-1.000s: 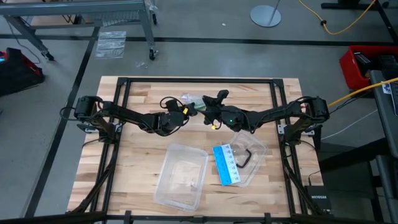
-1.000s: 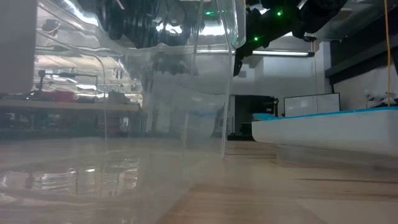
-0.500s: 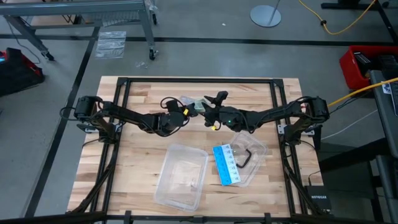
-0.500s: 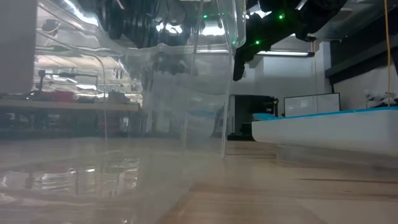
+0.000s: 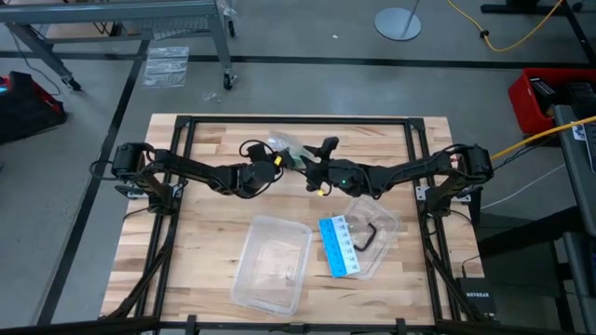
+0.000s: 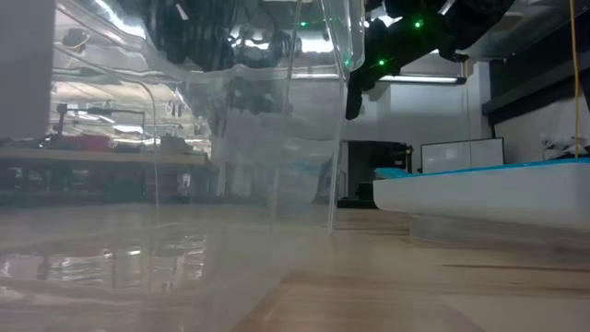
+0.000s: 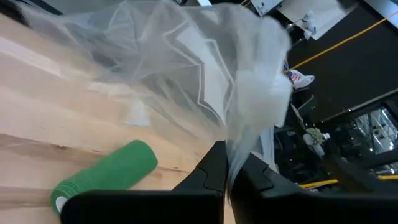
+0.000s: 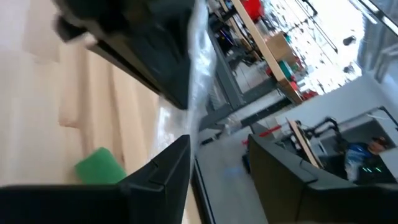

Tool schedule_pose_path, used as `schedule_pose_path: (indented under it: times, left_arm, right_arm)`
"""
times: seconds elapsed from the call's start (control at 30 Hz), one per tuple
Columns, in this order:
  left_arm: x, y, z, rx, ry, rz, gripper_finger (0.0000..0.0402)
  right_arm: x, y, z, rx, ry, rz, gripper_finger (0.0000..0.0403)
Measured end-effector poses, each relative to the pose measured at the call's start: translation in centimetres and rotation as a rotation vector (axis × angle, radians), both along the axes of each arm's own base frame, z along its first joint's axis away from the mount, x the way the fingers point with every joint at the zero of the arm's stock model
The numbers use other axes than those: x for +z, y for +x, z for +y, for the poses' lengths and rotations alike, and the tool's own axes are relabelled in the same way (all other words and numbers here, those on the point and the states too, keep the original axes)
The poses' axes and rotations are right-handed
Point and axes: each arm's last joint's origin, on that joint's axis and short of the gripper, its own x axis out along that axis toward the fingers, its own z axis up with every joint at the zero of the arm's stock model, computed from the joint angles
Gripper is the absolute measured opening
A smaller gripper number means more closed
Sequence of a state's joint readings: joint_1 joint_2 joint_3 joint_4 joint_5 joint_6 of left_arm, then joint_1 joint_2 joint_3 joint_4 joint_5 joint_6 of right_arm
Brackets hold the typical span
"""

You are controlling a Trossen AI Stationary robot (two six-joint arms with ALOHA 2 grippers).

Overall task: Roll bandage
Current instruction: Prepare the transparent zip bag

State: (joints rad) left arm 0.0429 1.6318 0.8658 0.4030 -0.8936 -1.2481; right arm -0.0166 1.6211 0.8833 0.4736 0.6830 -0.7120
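Observation:
The dark green bandage (image 7: 106, 174) is a small roll lying on its side on the wooden table, also in the right wrist view (image 8: 99, 167). My left gripper (image 5: 272, 166) is at the table's far middle, shut on the crumpled clear plastic wrapper (image 7: 205, 74), which stands above the roll. My right gripper (image 5: 319, 158) is just right of it, open and empty, its fingers (image 8: 163, 171) facing the wrapper (image 8: 198, 56) and the roll. My left gripper pinches a gathered edge of the clear wrapper (image 7: 239, 149) between its two fingers (image 7: 214, 168). The wrapper billows out beyond the fingertips and is lifted off the table above the green roll.
A clear plastic tub (image 5: 272, 263) stands at the near middle and fills much of the low view (image 6: 258, 138). A second clear tray (image 5: 382, 244) to its right holds a blue-and-white card (image 5: 338, 246) and a black bent piece (image 5: 366, 233).
My left gripper has gone a little toward the table's far edge with the wrapper, still shut on it. My right gripper has kept close beside it, dropping slightly.

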Motion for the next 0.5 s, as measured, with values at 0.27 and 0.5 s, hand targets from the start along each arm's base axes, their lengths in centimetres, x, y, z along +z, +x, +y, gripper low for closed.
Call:
schedule_pose_path:
  times: [0.27,0.5]
  left_arm:
    - [0.1,0.0,0.0,-0.001,0.000,-0.010,0.0000]
    - [0.7,0.3,-0.6,-0.026,0.022,-0.058,0.0000]
  right_arm:
    - [-0.1,0.2,2.1,0.141,0.023,0.004,0.0163]
    - [-0.1,0.2,2.1,0.143,0.025,0.005,0.0163]
